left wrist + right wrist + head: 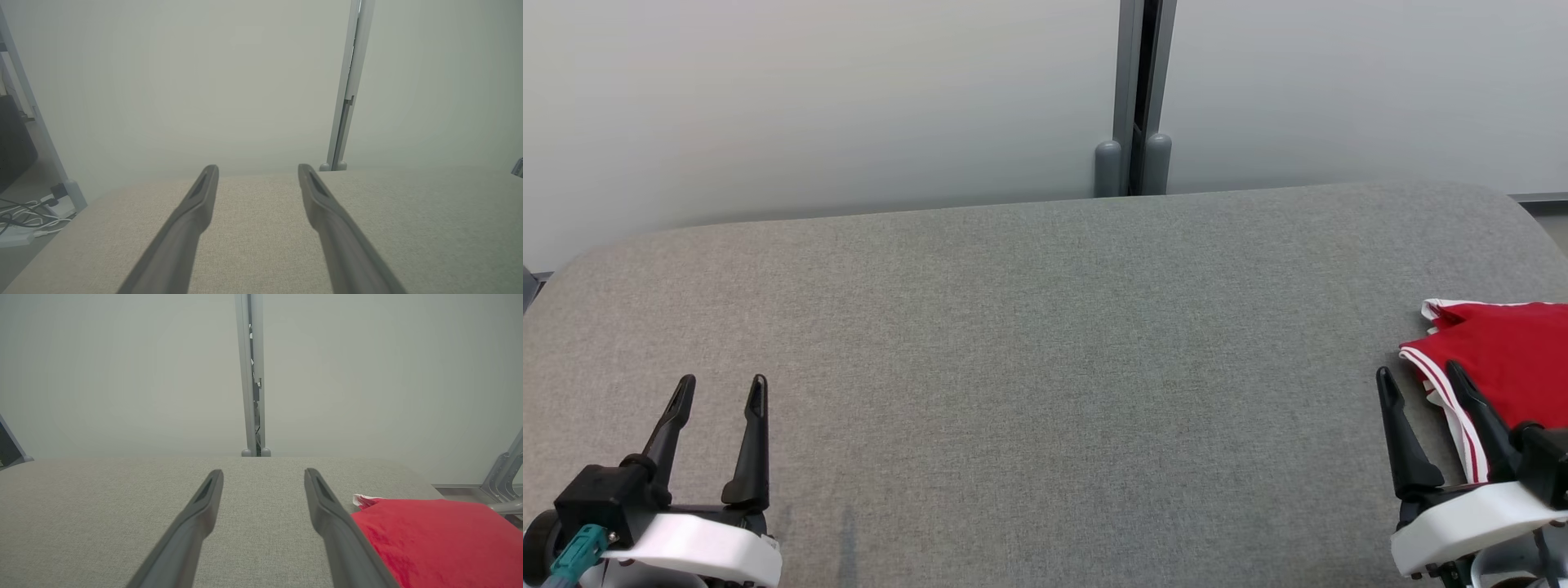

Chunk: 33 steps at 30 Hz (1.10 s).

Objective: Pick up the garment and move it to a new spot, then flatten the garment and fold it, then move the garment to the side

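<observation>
Big grey surface [1045, 327] stretching ahead of left gripper [724, 379] and right gripper [1419, 369]. Red garment [1511, 359] lying just right of the right gripper, maybe folded, edge cut off. Fits either awaiting pickup or already set aside. Both spread wide, holding nothing, held well above the surface.

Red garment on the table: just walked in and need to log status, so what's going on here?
Nothing is being handled. The red garment lies at the right end of the grey table, close beside the right gripper, which is open and empty. The left gripper, also open and empty, sits over the table's left end. I can't tell whether the garment is folded.
</observation>
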Available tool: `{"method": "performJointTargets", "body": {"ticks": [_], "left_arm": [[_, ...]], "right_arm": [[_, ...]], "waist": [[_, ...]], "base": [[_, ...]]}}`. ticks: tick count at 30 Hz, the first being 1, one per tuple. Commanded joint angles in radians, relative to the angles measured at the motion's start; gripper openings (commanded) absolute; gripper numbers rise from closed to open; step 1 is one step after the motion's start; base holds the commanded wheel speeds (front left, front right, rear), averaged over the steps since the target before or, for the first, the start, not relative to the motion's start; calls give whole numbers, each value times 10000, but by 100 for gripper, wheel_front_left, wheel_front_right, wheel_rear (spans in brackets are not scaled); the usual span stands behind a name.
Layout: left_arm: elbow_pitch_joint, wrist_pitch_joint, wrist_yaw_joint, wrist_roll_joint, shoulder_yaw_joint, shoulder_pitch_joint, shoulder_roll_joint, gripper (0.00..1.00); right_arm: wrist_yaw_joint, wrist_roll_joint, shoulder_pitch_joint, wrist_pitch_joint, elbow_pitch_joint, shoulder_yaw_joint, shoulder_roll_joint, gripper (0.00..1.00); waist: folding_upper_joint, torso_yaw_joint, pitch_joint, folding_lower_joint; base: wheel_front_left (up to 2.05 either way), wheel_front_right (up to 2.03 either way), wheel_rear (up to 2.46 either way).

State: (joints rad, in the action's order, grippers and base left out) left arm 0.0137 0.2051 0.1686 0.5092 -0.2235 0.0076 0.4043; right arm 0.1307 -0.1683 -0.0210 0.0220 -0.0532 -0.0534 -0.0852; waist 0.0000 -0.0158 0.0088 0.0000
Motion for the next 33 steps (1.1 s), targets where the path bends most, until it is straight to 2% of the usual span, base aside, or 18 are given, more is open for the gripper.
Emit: {"method": "performJointTargets", "body": {"ticks": [1, 16, 17, 20, 33], "left_arm": [[-30, -30, 67, 42, -5, 15, 66, 100], [-118, -103, 173, 20, -93, 29, 125, 100], [-43, -112, 108, 33, -127, 48, 10, 0], [155, -130, 75, 120, -224, 171, -245, 0], [539, -570, -434, 2060, 306, -124, -786, 0]], "right_arm": [[1, -18, -60, 34, -62, 0, 7, 100], [1, -35, -88, 104, -78, 80, 76, 100], [0, -12, -57, 99, 23, 55, 117, 0], [0, -113, -132, 122, 295, 37, 206, 0], [0, -2593, 192, 348, 810, -181, 228, 0]], "waist": [[0, 9, 0, 0], [0, 22, -104, 0], [0, 22, -103, 0], [0, 23, -104, 0], [0, 36, -100, 0]], "base": [[0, 0, 0], [0, 0, 0], [0, 0, 0], [0, 0, 0], [0, 0, 0]]}}
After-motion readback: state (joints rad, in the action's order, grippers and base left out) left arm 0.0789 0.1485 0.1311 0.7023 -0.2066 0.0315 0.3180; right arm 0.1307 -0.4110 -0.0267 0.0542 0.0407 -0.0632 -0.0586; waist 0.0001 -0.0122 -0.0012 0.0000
